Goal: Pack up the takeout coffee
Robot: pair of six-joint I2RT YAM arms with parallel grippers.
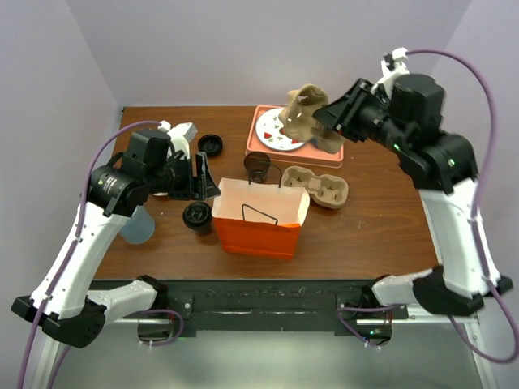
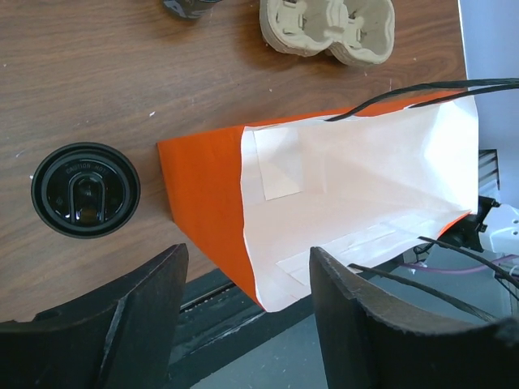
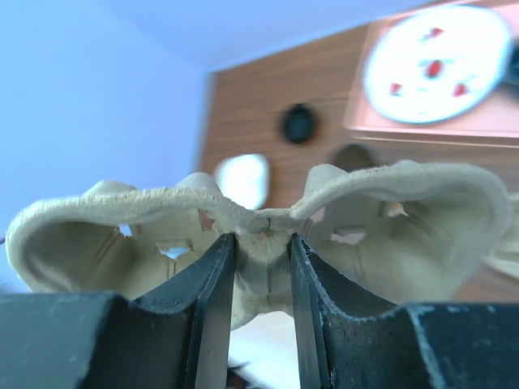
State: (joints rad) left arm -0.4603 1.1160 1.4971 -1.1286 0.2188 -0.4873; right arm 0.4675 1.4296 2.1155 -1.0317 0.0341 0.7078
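The moulded pulp carrier (image 3: 268, 203) is being pinched by its middle ridge between the narrowly parted jaws of the right gripper (image 3: 259, 243). It is being held tilted in the air above a pink tray (image 1: 324, 158), on which a white plate (image 1: 272, 134) is being carried. The left gripper (image 2: 247, 258) is being held partly open, with nothing between its fingers, low over the table (image 2: 97, 73) at the left edge of an upright orange paper bag (image 2: 203, 186). The takeout coffee (image 2: 85, 189), lid on, is being seen standing on the table just beside that bag's left side, not touched by either gripper. A second carrier (image 1: 318, 186) is being seen lying just beyond the bag.
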